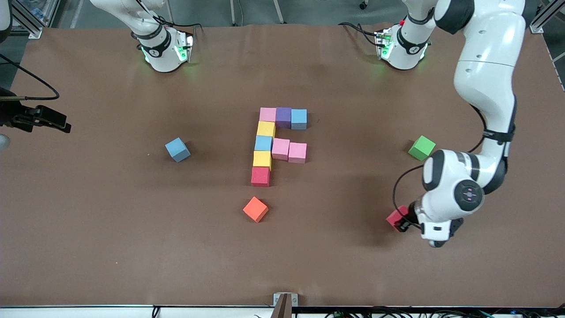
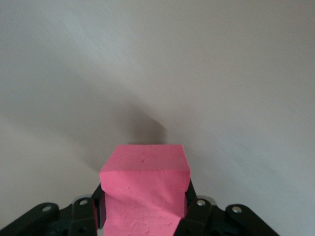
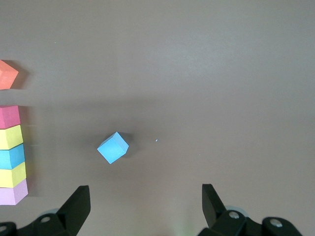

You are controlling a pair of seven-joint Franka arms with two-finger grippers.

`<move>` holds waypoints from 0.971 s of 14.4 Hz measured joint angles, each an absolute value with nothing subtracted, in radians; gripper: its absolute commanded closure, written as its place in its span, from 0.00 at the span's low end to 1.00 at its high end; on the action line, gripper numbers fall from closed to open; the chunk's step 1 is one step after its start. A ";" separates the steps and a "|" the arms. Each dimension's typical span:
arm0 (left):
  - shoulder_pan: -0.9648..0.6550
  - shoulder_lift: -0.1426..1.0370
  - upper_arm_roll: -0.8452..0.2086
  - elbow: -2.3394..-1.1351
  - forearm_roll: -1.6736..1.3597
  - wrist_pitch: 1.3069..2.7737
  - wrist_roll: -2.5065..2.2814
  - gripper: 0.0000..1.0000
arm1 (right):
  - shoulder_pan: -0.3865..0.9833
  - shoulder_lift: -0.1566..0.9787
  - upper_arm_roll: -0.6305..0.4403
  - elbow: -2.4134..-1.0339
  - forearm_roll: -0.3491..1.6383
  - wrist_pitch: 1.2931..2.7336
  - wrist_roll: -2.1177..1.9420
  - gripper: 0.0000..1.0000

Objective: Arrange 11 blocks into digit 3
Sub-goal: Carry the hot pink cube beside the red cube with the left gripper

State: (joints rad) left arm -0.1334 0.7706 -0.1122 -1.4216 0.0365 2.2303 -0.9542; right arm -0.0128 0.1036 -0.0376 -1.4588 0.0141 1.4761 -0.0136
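The partly built digit 3 (image 1: 273, 141) lies mid-table: a row of pink (image 1: 267, 114), purple (image 1: 283, 117) and blue (image 1: 299, 118) blocks, a column of yellow, blue, yellow and red (image 1: 260, 176), and two pink blocks (image 1: 289, 150) beside the column. My left gripper (image 1: 401, 221) is low at the table toward the left arm's end, shut on a red block (image 1: 395, 216). That red block (image 2: 145, 167) sits between the black fingers (image 2: 197, 209). My right gripper (image 3: 145, 196) hangs open and holds nothing, high over a loose blue block (image 3: 112, 147).
The loose blue block (image 1: 178, 149) lies toward the right arm's end. A green block (image 1: 421, 147) sits beside the left arm, farther from the front camera than the held block. An orange cube (image 1: 255, 209) lies just nearer the front camera than the column.
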 measured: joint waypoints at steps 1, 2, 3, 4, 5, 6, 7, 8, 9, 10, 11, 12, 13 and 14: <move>-0.169 0.760 -0.112 -1.421 0.036 2.222 -1.016 0.95 | -0.013 0.104 -0.038 -1.460 0.014 1.476 -0.018 0.00; -0.203 0.755 -0.113 -1.421 0.036 2.217 -1.086 0.95 | -0.013 0.104 -0.038 -1.462 0.014 1.477 -0.020 0.00; -0.237 0.753 -0.112 -1.421 0.036 2.215 -1.163 0.95 | -0.013 0.103 -0.038 -1.465 0.014 1.477 -0.022 0.00; -0.272 0.753 -0.112 -1.421 0.036 2.215 -1.242 0.95 | -0.013 0.102 -0.038 -1.468 0.014 1.478 -0.024 0.00; -0.307 0.753 -0.112 -1.418 0.036 2.216 -1.314 0.95 | -0.013 0.099 -0.038 -1.471 0.014 1.479 -0.025 0.00; -0.342 0.753 -0.112 -1.411 0.036 2.216 -1.387 0.95 | -0.013 0.091 -0.038 -1.475 0.014 1.480 -0.028 0.00; -0.374 0.753 -0.112 -1.403 0.036 2.216 -1.455 0.95 | -0.013 0.081 -0.038 -1.478 0.013 1.480 -0.034 0.00; -0.404 0.753 -0.112 -1.398 0.036 2.216 -1.517 0.95 | -0.014 0.072 -0.038 -1.479 0.013 1.480 -0.041 0.00; -0.433 0.753 -0.111 -1.394 0.036 2.216 -1.574 0.95 | -0.014 0.060 -0.038 -1.480 0.012 1.480 -0.046 0.00; -0.460 0.754 -0.112 -1.388 0.036 2.216 -1.626 0.94 | -0.014 0.049 -0.038 -1.481 0.011 1.479 -0.047 0.00; -0.486 0.756 -0.112 -1.380 0.036 2.216 -1.673 0.95 | -0.014 0.038 -0.039 -1.481 0.011 1.476 -0.047 0.00; -0.512 0.758 -0.112 -1.371 0.036 2.216 -1.713 0.95 | -0.014 0.029 -0.039 -1.482 0.011 1.471 -0.047 0.00; -0.537 0.761 -0.112 -1.361 0.036 2.216 -1.751 0.94 | -0.014 0.022 -0.039 -1.483 0.011 1.464 -0.047 0.00; -0.558 0.767 -0.111 -1.351 0.035 2.216 -1.783 0.94 | -0.014 0.016 -0.039 -1.483 0.011 1.460 -0.047 0.00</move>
